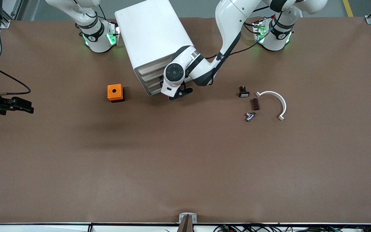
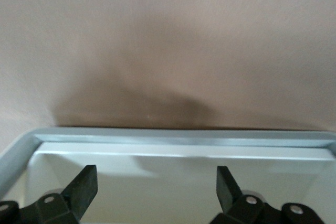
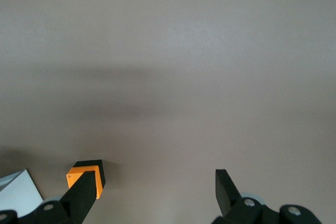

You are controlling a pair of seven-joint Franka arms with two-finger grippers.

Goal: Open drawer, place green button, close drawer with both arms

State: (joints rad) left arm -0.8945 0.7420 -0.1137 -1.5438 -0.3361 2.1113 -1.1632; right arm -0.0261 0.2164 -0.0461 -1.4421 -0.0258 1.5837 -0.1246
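Note:
The white cabinet [image 1: 151, 35] stands between the two arm bases, its drawer fronts facing the front camera. My left gripper [image 1: 180, 93] is open and empty at the lowest drawer [image 1: 155, 91]. In the left wrist view my left gripper [image 2: 156, 177] is in front of that drawer's white front, with the cabinet's grey frame along its edge; the drawer is shut. My right gripper [image 1: 30, 109] is open and empty above the table at the right arm's end; the right wrist view [image 3: 155, 178] shows it wide open. No green-capped button shows in any view.
An orange box with a hole [image 1: 115, 92] [image 3: 80, 171] sits beside the cabinet toward the right arm's end. Toward the left arm's end lie a black piece with a white cap [image 1: 244, 92], a brown block [image 1: 255, 103], a metal part [image 1: 250, 116] and a white curved clip [image 1: 277, 100].

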